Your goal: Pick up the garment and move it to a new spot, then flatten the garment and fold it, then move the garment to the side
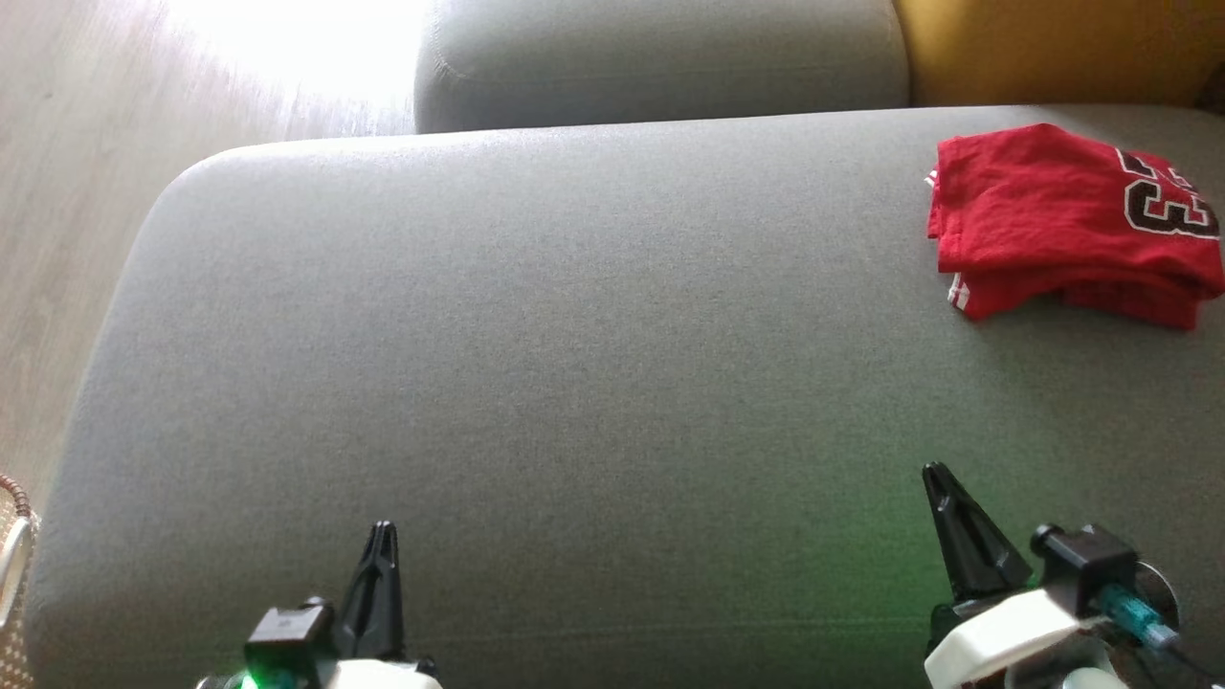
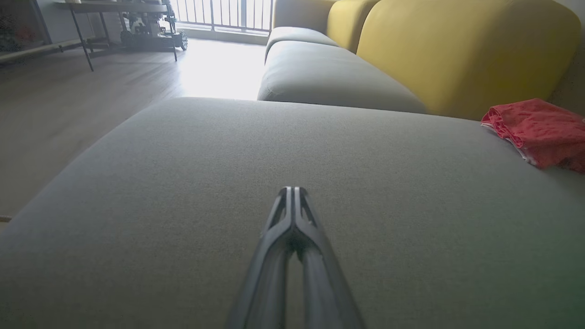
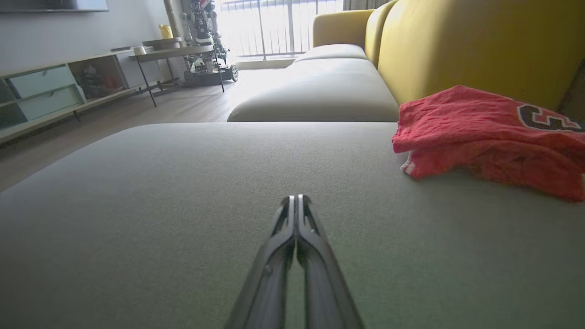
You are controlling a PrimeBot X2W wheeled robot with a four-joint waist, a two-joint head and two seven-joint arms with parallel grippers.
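**While we hold nothing, the folded garment (image 1: pixel 1043 220) sits far right**

As we look down, our left gripper (image 1: pixel 382 536) has its fingers pressed together, empty, at the near edge of the grey seat cushion (image 1: pixel 574 335). Our right gripper (image 1: pixel 943 478) is likewise closed on nothing. Well beyond it, the red garment lies folded at the cushion's far right, near the yellow backrest (image 1: pixel 1053 48).

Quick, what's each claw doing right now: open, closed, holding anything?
Left claw: closed, holding nothing.
Right claw: closed, holding nothing; the garment lies folded on the cushion, well clear of it.
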